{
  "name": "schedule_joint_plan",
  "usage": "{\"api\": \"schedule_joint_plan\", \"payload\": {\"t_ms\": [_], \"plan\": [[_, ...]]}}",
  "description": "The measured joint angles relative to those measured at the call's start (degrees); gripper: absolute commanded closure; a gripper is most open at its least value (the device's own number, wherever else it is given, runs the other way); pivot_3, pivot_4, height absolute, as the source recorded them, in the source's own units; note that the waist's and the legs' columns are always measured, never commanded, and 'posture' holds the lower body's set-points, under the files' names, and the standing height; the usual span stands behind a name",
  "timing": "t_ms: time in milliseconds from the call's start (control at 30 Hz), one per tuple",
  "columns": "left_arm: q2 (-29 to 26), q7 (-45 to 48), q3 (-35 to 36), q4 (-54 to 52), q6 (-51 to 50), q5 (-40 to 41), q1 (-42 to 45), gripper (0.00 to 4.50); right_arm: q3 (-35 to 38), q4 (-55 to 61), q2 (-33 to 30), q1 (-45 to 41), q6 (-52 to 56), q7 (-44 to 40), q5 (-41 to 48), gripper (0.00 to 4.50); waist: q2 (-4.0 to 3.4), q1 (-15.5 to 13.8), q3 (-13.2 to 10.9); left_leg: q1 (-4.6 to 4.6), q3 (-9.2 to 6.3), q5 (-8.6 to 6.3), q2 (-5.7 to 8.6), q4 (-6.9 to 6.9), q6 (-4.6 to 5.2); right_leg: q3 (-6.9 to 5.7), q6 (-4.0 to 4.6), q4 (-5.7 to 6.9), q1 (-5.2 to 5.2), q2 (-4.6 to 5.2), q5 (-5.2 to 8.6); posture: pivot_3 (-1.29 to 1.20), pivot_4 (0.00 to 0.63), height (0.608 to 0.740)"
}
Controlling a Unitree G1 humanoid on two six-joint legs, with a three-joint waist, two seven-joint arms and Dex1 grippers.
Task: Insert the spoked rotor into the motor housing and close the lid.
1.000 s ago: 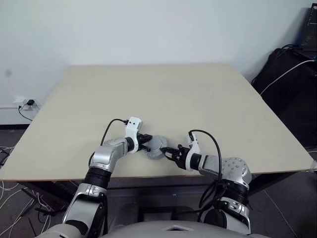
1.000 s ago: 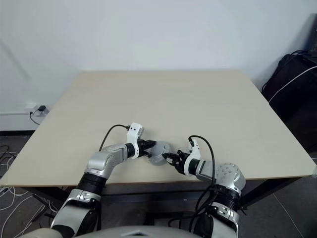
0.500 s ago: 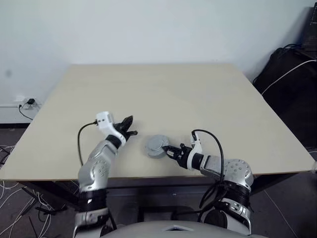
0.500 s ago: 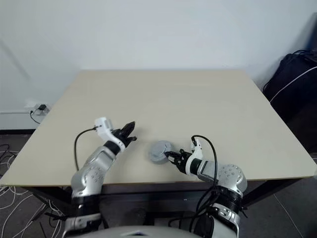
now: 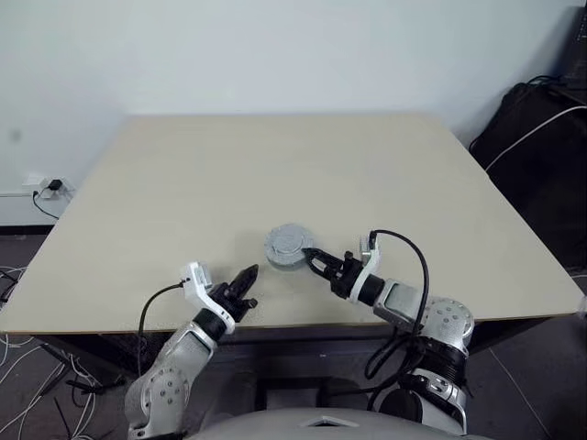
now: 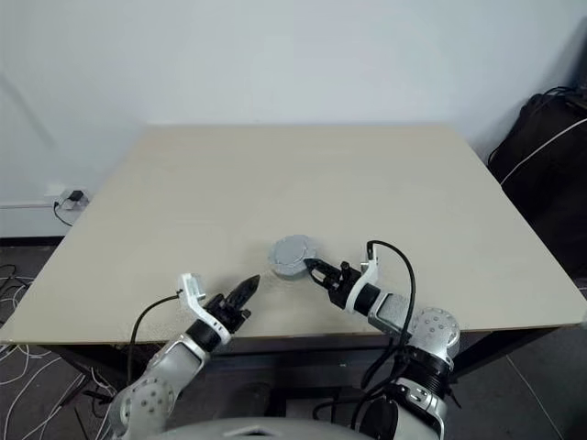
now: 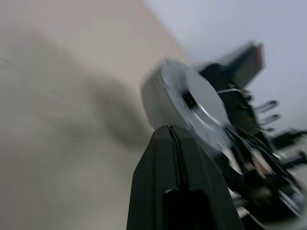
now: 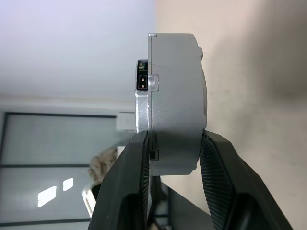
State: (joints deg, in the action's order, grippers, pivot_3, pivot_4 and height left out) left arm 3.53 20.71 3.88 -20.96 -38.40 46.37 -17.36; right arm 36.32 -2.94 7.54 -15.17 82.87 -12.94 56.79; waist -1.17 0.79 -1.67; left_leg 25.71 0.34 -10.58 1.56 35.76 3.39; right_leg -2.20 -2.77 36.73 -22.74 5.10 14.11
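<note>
A round silver-grey motor housing [image 5: 286, 260] hangs a little above the tan table [image 5: 303, 165], near its front edge. The smooth lid [image 5: 286, 241] with a slightly raised centre sits shut on top of it. My right gripper [image 5: 308, 258] is shut on the housing's rim; in the right wrist view both fingers [image 8: 132, 182] clamp its flat faces [image 8: 176, 103]. The spoked rotor is hidden. My left gripper [image 5: 249, 277] is shut on nothing, apart from the housing and low at the table's front edge, pointing toward the housing [image 7: 192, 103].
A black bag [image 5: 537, 147] with a white cable stands on the floor past the table's right edge. A wall socket [image 5: 50, 190] and loose cables lie to the left, below the table.
My left gripper has moved away from the housing and drawn back to the table's front edge. My right gripper has lifted the housing a little.
</note>
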Motion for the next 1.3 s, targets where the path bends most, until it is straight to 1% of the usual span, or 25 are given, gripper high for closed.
{"api": "schedule_joint_plan", "payload": {"t_ms": [100, 167, 333, 367, 400, 500, 567, 667, 867, 1133, 1300], "plan": [[0.1, 0.6, -0.2, -0.4, -0.2, 4.6, -1.0, 3.89, -0.8, 0.0, 0.0, -0.2, -0.5, 0.4, 1.1, 3.3, -0.05, 0.1, -0.1, 0.02, 0.01, 0.0, 0.0, -0.08, 0.0, -0.01, -0.01, -0.02, -0.05, 0.03, 0.01, 0.0, 0.0, 0.74], [0.2, 1.1, -0.6, -0.7, -0.1, 8.2, -1.8, 3.27, -1.6, -0.3, 0.0, -0.5, -1.1, 1.0, 1.4, 3.3, -0.08, 0.3, -0.1, 0.03, 0.03, 0.0, 0.01, -0.13, 0.0, -0.01, 0.01, -0.04, -0.08, 0.02, 0.02, 0.0, 0.0, 0.74], [0.3, 0.0, -0.2, -0.9, 1.2, 14.3, -2.2, 1.6, -2.9, -1.3, 0.0, -0.8, -1.5, 2.4, 1.8, 3.3, -0.08, 0.3, -0.1, 0.05, 0.05, 0.0, 0.01, -0.15, 0.0, -0.02, 0.13, -0.11, -0.08, -0.01, -0.01, 0.0, 0.0, 0.74], [0.4, -1.0, 0.5, -0.9, 1.7, 16.4, -2.4, 1.27, -3.1, -1.4, 0.0, -0.8, -1.5, 2.6, 1.9, 3.3, -0.07, 0.3, -0.1, 0.05, 0.05, 0.0, 0.01, -0.15, 0.0, -0.02, 0.29, -0.15, -0.08, -0.01, -0.11, 0.0, 0.0, 0.74], [0.4, -1.7, 1.1, -0.7, 1.9, 17.9, -2.5, 0.96, -3.2, -1.4, 0.0, -0.8, -1.5, 2.7, 2.2, 3.3, -0.07, 0.3, -0.1, 0.06, 0.05, 0.01, 0.01, -0.15, 0.01, -0.02, 0.29, -0.16, -0.07, -0.02, -0.11, 0.0, 0.0, 0.74], [0.7, -5.6, 2.4, 1.8, 2.3, 25.7, -3.8, 0.05, -3.2, -1.4, -0.1, -0.8, -1.4, 3.2, 2.9, 3.3, -0.04, 0.3, -0.1, 0.06, 0.05, 0.0, 0.02, -0.14, 0.02, -0.02, 0.28, -0.22, -0.05, -0.04, -0.11, 0.0, 0.0, 0.74], [0.7, -7.7, 2.5, 3.8, 2.3, 30.1, -4.6, 0.05, -3.2, -1.4, -0.1, -0.9, -1.4, 3.6, 3.4, 3.3, 0.05, 0.2, -0.2, 0.06, 0.05, 0.0, 0.01, -0.14, 0.02, -0.03, 0.25, -0.23, -0.04, -0.05, -0.09, 0.0, 0.0, 0.74], [0.7, -9.1, 2.4, 4.8, 2.8, 34.2, -4.6, 0.05, -3.4, -1.3, -0.1, -0.9, -0.9, 4.1, 4.6, 3.3, 0.14, 0.2, -0.3, 0.06, 0.06, 0.0, 0.01, -0.14, 0.02, -0.04, 0.25, -0.22, -0.04, -0.06, -0.1, 0.0, 0.0, 0.74], [0.7, -9.3, 1.5, 6.3, 3.2, 40.3, -4.4, 0.05, -4.4, -1.0, -0.4, -0.9, 2.1, 4.7, 6.9, 3.3, 0.14, 0.2, -0.3, 0.05, 0.08, 0.0, 0.0, -0.15, 0.02, -0.04, 0.3, -0.23, -0.05, -0.09, -0.13, 0.0, 0.0, 0.74], [0.5, -8.9, -0.6, 8.1, 4.0, 42.1, -3.8, 0.05, -4.8, 0.7, -0.6, -0.7, 7.9, 6.0, 9.5, 3.3, 0.14, 0.1, -0.3, 0.05, 0.15, 0.0, 0.01, -0.14, 0.03, -0.07, 0.31, -0.26, -0.04, -0.1, -0.13, 0.0, 0.0, 0.74], [0.3, -8.7, -1.6, 9.1, 4.0, 42.2, -3.5, 0.05, -6.2, 1.4, -1.0, -0.3, 9.0, 7.2, 10.8, 3.3, 0.15, 0.2, -0.3, 0.05, 0.15, 0.0, 0.0, -0.14, 0.03, -0.07, 0.31, -0.26, -0.05, -0.1, -0.13, 0.0, 0.0, 0.74]]}}
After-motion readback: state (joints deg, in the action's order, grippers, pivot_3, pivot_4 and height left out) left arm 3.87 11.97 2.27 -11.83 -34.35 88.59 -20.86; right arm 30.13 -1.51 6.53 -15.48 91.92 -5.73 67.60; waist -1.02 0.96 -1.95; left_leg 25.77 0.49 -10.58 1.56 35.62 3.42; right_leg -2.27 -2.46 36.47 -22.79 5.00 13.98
